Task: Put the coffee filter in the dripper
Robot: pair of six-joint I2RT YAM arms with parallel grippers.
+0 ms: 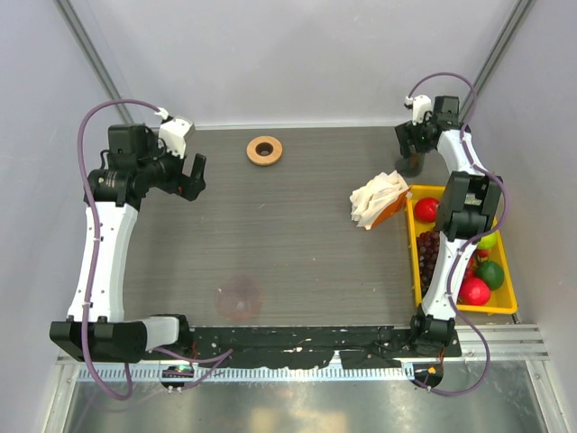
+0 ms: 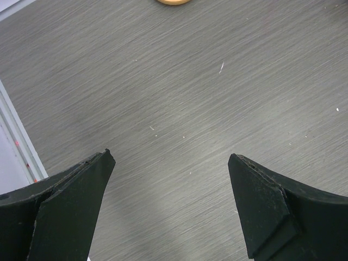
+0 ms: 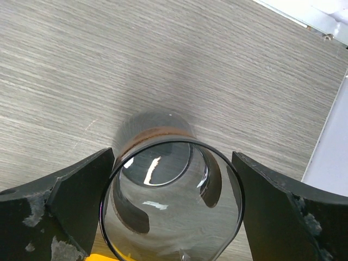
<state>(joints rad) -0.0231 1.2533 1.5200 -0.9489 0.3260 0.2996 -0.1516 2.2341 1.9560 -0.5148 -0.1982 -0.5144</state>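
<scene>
Likely filter light, floppy, tear-prone: pinch one edge gently off paper stack point(image 1: 377, 200). Dripper point(image 1: 264, 150) well apart. Left gripper point(image 2: 169, 156) spread, empty; right gripper point(image 3: 173, 156) spread astride glass point(image 3: 163, 217).

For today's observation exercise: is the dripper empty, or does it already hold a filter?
Empty. The dripper shows a bare wooden ring and dark centre; no white paper sits in it.

The grey, wood-grained worktop point(image 1: 306, 262) carried the dripper point(image 1: 264, 150) near its far edge. Well to the dripper's right stood a clear glass point(image 1: 411, 165). Nearer than the glass, also to the dripper's right, lay a ruffled bunch of white paper filters point(image 1: 377, 200), just beside a yellow fruit tray point(image 1: 491, 310). Well nearer than the dripper sat a faint pinkish round shape point(image 1: 239, 299), too dim to identify.
</scene>
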